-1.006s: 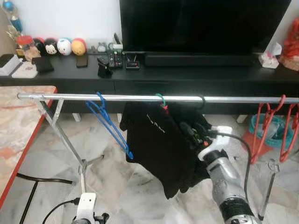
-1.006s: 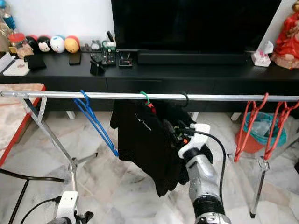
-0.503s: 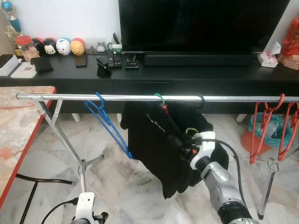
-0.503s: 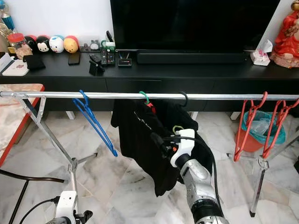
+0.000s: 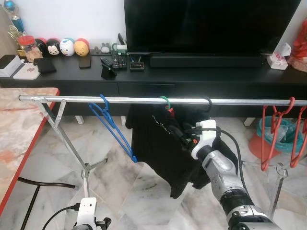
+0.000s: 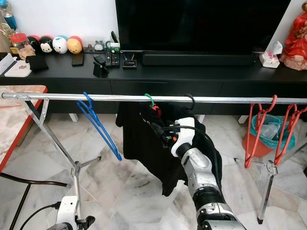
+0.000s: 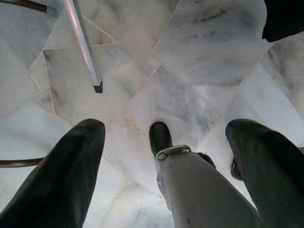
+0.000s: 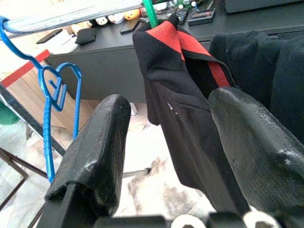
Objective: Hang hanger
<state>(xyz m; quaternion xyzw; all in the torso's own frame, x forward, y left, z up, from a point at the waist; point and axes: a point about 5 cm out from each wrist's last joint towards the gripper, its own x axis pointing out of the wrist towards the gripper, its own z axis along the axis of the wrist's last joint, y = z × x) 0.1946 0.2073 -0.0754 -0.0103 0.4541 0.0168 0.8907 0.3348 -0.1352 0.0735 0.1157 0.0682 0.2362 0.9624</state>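
right gripper is up just under the rail, fingers spread wide with the black garment sitting between them, not clamped on it as far as i can see. the right wrist view gives the close-up the head cams don't: a red stripe at the collar, and the green hanger whose hook is already over the rail. from the eye views you get the wider layout: a blue hanger hanging bare further toward the robot's left, red hangers at the far right end, and a black tv console with a tv behind. left gripper hangs low, fingers wide apart with nothing in them, over the marble floor by a rack leg.
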